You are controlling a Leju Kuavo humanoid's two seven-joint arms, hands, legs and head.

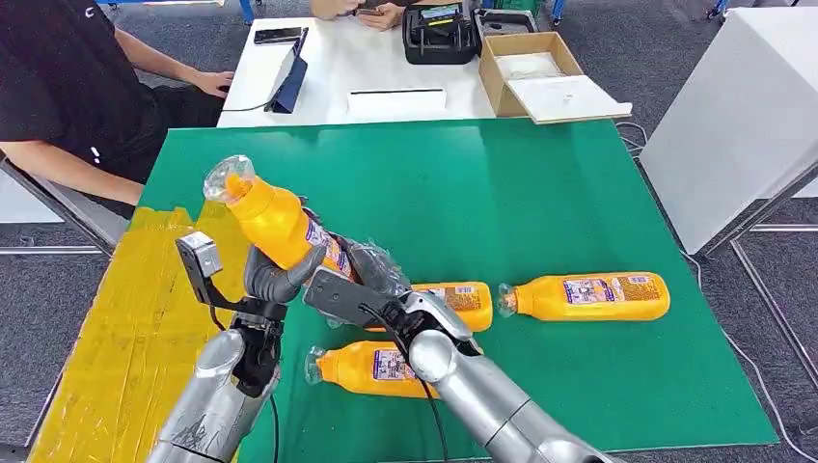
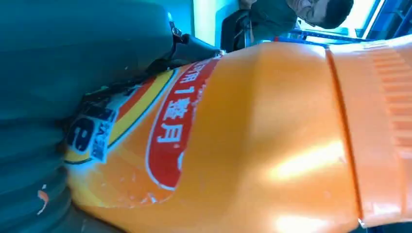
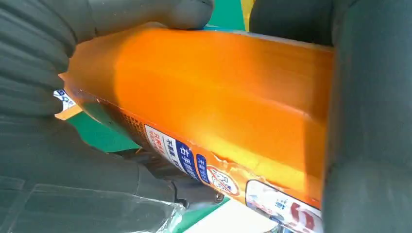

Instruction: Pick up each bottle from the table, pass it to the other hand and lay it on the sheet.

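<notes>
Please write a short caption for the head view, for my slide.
Both hands, left and right, hold one orange bottle above the green table.

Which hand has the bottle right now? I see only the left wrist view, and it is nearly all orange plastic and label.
Observer: Both. In the head view the left hand and the right hand grip the held bottle together, above the table.
Operator: Which way does it point?
Observer: Its clear cap tilts up toward the yellow sheet.
Operator: How many bottles are left?
Observer: Three lie on the green table: the near bottle, the middle bottle, partly behind the right hand, and the far-right bottle.
</notes>
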